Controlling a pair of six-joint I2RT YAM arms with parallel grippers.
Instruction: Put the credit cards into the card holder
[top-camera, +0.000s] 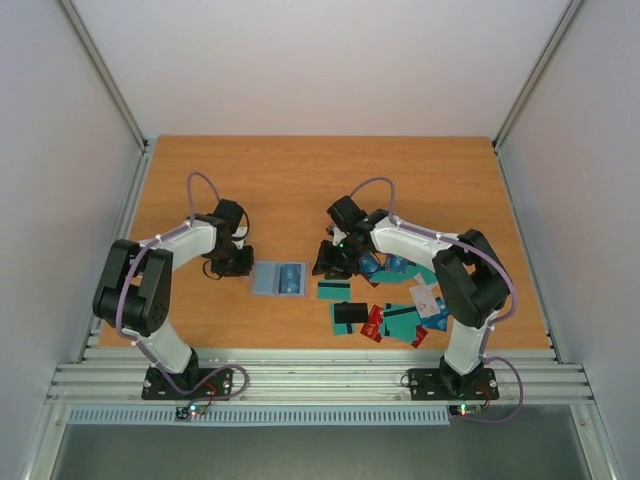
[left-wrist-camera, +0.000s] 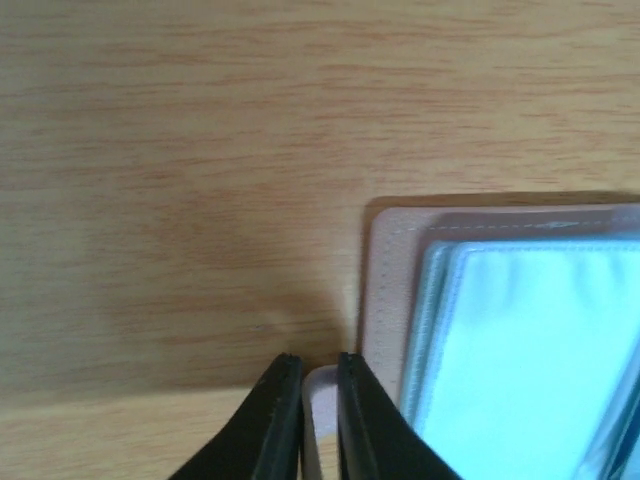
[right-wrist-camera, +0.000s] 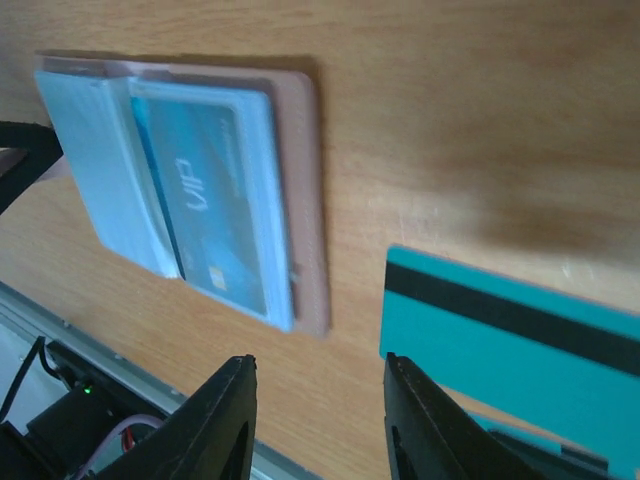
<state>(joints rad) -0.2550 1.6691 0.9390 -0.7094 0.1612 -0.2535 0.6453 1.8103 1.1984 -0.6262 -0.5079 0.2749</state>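
"Where is the card holder (top-camera: 279, 278) at this moment?"

"It lies open and flat on the wooden table (top-camera: 300, 170), between the two arms, a little nearer to the left one. Its tan border shows around the edge, and clear pockets (left-wrist-camera: 520, 340) lie on top of it."

"Is there something inside?"

"Yes, one blue card (right-wrist-camera: 215, 200) with white writing sits in a pocket on the right half."

"And the left gripper (left-wrist-camera: 320, 362)?"

"It is low at the left edge of the holder. Its two fingers are almost pressed together, and a pale tab of the holder's edge is pinched between them."

"The right gripper (right-wrist-camera: 320, 365)?"

"Its fingers are spread apart with nothing between them. It hangs over bare wood, just beside the right edge of the holder, and it does not touch it."

"Where are the other credit cards (top-camera: 395, 305)?"

"They lie in a loose heap in front of the right arm. They are mostly teal, some red, white and blue, and several overlap. One teal card (right-wrist-camera: 510, 340) with a black stripe lies just beside the right gripper, near the holder but not touching it."
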